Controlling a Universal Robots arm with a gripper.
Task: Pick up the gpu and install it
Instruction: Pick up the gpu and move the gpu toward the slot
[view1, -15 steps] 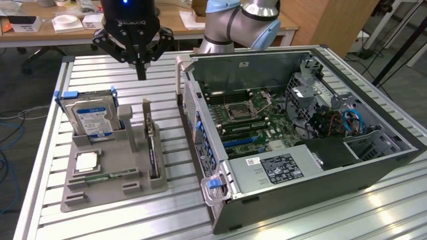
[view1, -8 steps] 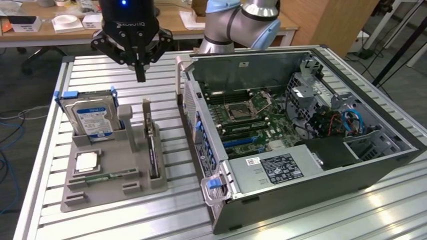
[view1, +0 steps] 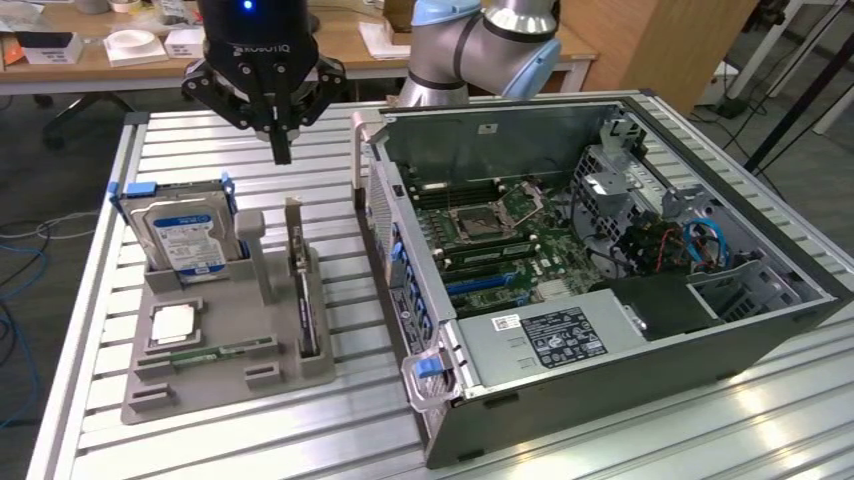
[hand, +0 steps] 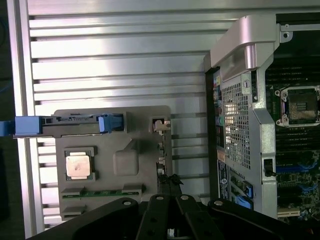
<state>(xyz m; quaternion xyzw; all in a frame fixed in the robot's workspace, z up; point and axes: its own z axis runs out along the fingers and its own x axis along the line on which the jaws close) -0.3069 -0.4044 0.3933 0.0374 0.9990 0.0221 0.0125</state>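
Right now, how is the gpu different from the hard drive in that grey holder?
The hard drive is thick and silver with a blue-and-white label; the gpu is a thin, dark card. In the exterior view the hard drive shows its broad face, the gpu its narrow edge. The gpu sits nearer the open computer case than the hard drive. Both stand upright in the grey holder.

Slatted, seemingly aluminium table (view1: 334, 440) carries a grey holder (view1: 200, 395) and open computer case (view1: 667, 360).
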